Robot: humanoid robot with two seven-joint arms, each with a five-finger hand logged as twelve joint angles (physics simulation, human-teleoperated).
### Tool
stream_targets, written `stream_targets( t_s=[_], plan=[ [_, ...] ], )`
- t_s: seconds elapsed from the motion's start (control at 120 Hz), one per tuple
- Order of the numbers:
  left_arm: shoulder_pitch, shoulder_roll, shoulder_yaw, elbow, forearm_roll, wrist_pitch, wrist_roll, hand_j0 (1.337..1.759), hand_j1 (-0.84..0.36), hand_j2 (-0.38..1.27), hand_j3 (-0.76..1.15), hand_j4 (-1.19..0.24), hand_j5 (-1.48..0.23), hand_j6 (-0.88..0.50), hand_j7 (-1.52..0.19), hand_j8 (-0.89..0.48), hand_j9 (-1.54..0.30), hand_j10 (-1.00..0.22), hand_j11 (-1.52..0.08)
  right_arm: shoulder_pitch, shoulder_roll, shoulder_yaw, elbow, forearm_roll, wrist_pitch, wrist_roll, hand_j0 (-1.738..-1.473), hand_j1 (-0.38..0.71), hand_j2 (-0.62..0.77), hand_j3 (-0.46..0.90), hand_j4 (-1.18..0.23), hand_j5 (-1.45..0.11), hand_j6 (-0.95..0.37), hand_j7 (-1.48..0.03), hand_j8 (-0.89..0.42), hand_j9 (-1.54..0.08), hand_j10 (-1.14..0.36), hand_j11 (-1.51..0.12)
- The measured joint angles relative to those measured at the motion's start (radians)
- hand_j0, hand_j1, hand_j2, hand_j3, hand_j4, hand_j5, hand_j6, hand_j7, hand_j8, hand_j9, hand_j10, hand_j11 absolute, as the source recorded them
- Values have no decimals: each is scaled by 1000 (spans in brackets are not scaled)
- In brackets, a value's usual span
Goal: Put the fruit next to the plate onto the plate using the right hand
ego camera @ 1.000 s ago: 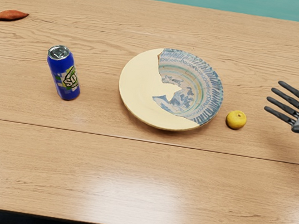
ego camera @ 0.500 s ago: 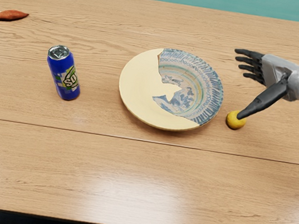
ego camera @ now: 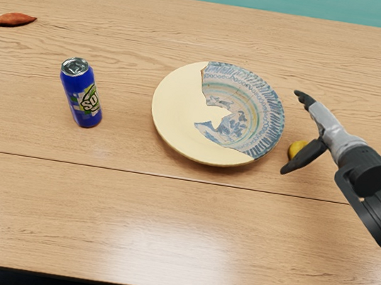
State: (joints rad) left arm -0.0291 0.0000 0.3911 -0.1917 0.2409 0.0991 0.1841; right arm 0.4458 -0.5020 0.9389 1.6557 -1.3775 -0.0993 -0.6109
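Note:
A small yellow fruit [ego camera: 295, 148] lies on the table just right of the round plate [ego camera: 174, 108], which is part cream and part blue-patterned. My right hand [ego camera: 294, 133] comes in from the lower right and sits over the fruit. Its fingers [ego camera: 309, 106] stretch out beyond the fruit and the thumb [ego camera: 295, 162] reaches down on the near side. The hand is open, straddling the fruit without closing on it, and the palm hides the fruit's right half. The left arm is out of view.
A blue drink can [ego camera: 81, 92] stands upright left of the plate. A reddish sweet potato [ego camera: 13, 18] lies at the far left near the back. The wooden table [ego camera: 177, 234] runs wide toward the front edge.
My right hand has swung in from the right edge, then dropped and turned down over the fruit, so the forearm now enters from the lower right. The fruit has not moved.

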Motion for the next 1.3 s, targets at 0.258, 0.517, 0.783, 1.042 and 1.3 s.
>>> stream_targets(
  t_s=[0.258,0.517,0.783,1.042,1.3],
  plan=[
    [0,0,0,0,0,0,0,1658,349,0,0,0,0,0,0,0,0,0,0,28,43,-79,-117,-35,-159,0,-1658,-293,-8,0,-48,-62,-49,-61,-48,-61,-48,-61],
    [-1,0,0,0,0,0,0,1658,349,0,0,0,0,0,0,0,0,0,0,24,49,-125,-151,-40,-268,0,-1658,-206,-22,0,-121,-156,-122,-156,-121,-156,-121,-156],
    [0,0,0,0,0,0,0,1658,349,0,0,0,0,0,0,0,0,0,0,58,81,-163,-235,-38,-294,0,-1658,-97,-41,0,-212,-275,-213,-275,-213,-275,-212,-275],
    [-1,0,0,0,0,0,0,1658,349,0,0,0,0,0,0,0,0,0,0,69,86,-190,-256,-30,-295,0,-1658,60,-66,0,-342,-444,-343,-444,-343,-444,-342,-444],
    [0,0,0,0,0,0,0,1658,349,0,0,0,0,0,0,0,0,0,0,69,88,-197,-267,-28,-296,0,-1657,131,-90,0,-402,-533,-406,-528,-402,-534,-401,-535]
  ],
)
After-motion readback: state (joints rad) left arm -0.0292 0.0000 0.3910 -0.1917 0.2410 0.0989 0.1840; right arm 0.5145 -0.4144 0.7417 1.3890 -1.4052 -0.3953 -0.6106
